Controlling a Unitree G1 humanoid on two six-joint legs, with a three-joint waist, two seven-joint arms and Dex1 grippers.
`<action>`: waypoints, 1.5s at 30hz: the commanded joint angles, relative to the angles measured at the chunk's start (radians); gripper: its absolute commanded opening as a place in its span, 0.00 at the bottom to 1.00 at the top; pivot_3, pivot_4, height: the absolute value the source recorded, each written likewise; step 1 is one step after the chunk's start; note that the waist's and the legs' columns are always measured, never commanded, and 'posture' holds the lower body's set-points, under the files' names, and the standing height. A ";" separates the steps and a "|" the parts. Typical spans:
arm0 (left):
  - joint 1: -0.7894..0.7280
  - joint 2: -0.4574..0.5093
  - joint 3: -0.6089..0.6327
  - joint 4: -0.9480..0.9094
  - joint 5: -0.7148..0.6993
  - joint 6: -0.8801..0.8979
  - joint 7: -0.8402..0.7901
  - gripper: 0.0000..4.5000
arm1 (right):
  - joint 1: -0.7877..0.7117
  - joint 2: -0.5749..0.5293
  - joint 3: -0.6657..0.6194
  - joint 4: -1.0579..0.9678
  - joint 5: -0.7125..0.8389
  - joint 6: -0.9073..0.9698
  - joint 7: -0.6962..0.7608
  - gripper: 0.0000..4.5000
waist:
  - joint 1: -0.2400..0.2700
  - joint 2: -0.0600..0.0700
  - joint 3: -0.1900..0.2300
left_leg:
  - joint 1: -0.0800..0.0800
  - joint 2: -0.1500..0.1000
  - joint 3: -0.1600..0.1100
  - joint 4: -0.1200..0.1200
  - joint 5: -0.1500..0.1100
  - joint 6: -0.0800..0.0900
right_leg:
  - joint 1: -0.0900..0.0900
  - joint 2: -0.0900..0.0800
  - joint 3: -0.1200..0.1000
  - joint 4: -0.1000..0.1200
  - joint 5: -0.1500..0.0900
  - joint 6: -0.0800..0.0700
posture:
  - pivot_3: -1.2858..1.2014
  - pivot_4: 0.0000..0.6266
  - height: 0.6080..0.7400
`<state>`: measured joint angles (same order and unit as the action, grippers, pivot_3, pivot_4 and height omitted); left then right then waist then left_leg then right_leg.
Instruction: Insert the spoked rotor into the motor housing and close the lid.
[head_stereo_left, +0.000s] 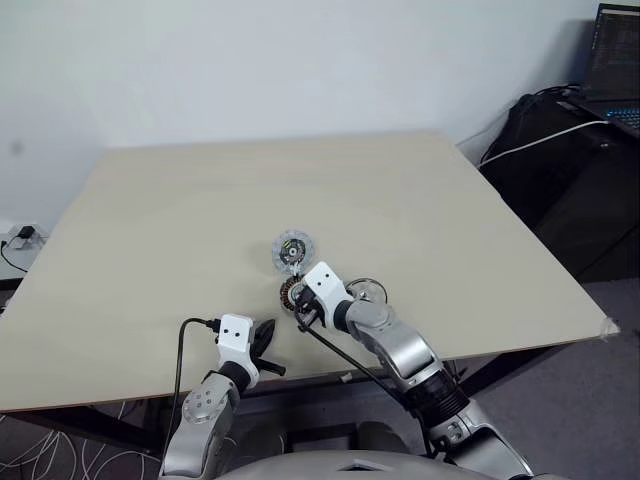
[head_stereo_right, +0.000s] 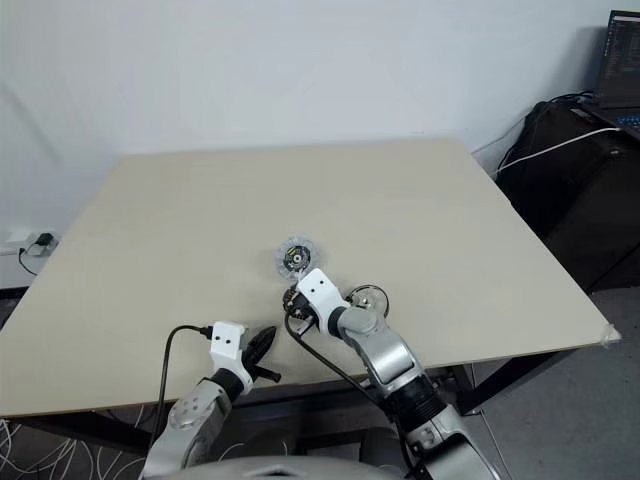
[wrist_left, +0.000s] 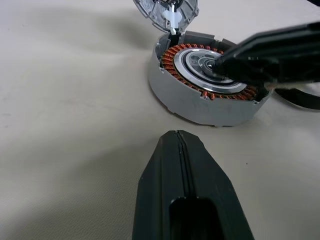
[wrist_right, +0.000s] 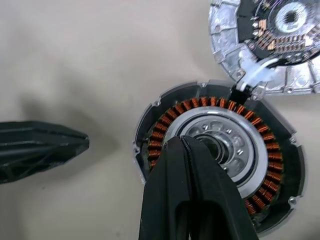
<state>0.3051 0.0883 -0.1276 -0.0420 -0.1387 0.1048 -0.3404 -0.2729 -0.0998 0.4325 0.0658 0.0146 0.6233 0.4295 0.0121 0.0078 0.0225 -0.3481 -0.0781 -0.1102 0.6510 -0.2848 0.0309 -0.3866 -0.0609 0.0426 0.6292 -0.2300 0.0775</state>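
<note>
- The right gripper (wrist_right: 182, 143) is pressing its two black fingers tightly together, grasping nothing, and its tip is sitting over the silvery centre of the motor housing (wrist_right: 272, 165)
- The left gripper (wrist_left: 178, 142) is likewise clenched on nothing and is hovering just beside the motor housing, on the side nearest the robot and apart from its wall
- The motor housing is lying flat on the table (head_stereo_left: 450, 210), its ring of copper windings facing up and its centre unfilled
- The lid (wrist_right: 235, 35) is lying just beyond the motor housing, on the side away from the robot, green-and-black face up, and a short white-and-black lead appears to be joining the two
- The spoked rotor (head_stereo_right: 368, 296) is resting on the table just beside the motor housing, on the robot's right, not yet inserted
- Judging by this, the step in hand is steadying or lining up the motor housing before fetching the rotor
- Doing it well is likely calling for a light touch on the hub, keeping clear of the windings, and avoiding any shove that is straining the lead
- The rotor is probably needing to come down level and centred over the motor housing, since a tilt is risking a jam
- Counting: one rotor, one housing, one lid, two grippers, one table
</note>
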 joint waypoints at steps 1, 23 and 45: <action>-0.017 0.003 -0.005 -0.052 -0.012 0.003 -0.008 0.00 | -0.027 0.010 -0.017 -0.038 -0.003 0.005 -0.007 0.01 | 0.000 0.000 0.000 | 0.000 0.000 0.000 0.000 0.000 0.000 | 0.000 0.000 0.000 0.000 0.000 0.000 | 0.52 0.00 1.00; -0.019 -0.005 -0.005 -0.055 -0.015 0.013 -0.031 0.00 | -0.036 0.006 -0.018 0.005 -0.008 0.021 0.023 0.01 | 0.000 0.001 0.000 | 0.000 0.000 0.000 0.000 0.000 0.000 | 0.000 0.000 0.000 0.000 0.000 0.000 | 0.52 0.00 1.00; -0.015 -0.012 -0.004 -0.066 -0.022 0.022 -0.029 0.00 | -0.056 0.013 -0.052 0.004 0.000 -0.043 0.017 0.01 | 0.000 0.002 -0.001 | 0.000 0.000 0.000 -0.001 0.000 0.000 | -0.001 0.000 0.000 0.000 0.000 -0.001 | 0.52 0.00 1.00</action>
<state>0.3000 0.0797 -0.1283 -0.0599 -0.1459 0.1290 -0.3677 -0.3222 -0.0898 0.4097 0.1276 0.0071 0.6125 0.4550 0.0117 0.0095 0.0219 -0.3484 -0.0782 -0.1101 0.6496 -0.2844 0.0312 -0.3878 -0.0609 0.0430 0.6293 -0.2303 0.0765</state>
